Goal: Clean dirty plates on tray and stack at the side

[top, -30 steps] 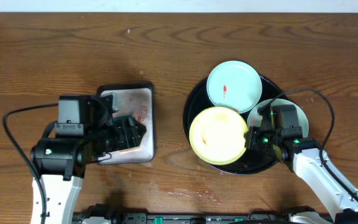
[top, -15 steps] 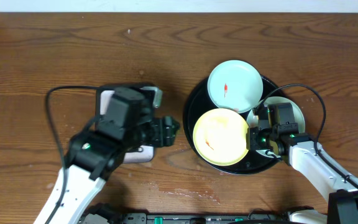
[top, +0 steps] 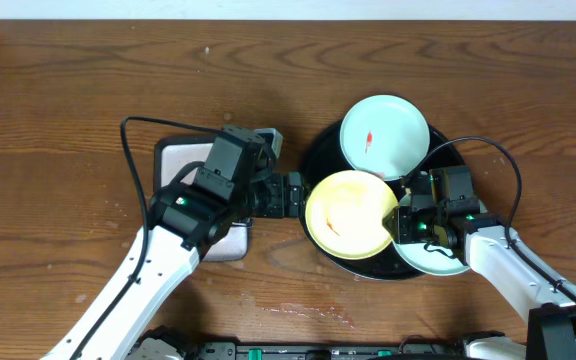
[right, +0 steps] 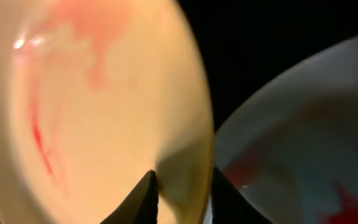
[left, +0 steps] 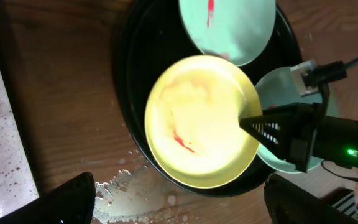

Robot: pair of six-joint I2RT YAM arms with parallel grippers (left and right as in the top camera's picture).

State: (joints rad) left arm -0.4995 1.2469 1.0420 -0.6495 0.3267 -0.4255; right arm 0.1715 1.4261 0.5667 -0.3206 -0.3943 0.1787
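Sauce-smeared yellow plate [top: 351,215] sat in the black tray [top: 316,165], its rim straddled by the right gripper's [top: 400,225] narrow jaws, grip uncertain, seemingly steadying it for the left gripper [top: 295,194], jaws wide apart, alongside.

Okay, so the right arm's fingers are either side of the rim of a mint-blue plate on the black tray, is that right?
Not quite. The right gripper has its fingers either side of the rim of the yellow plate, not a mint-blue one. That plate does lie on the black tray. The right wrist view shows it.
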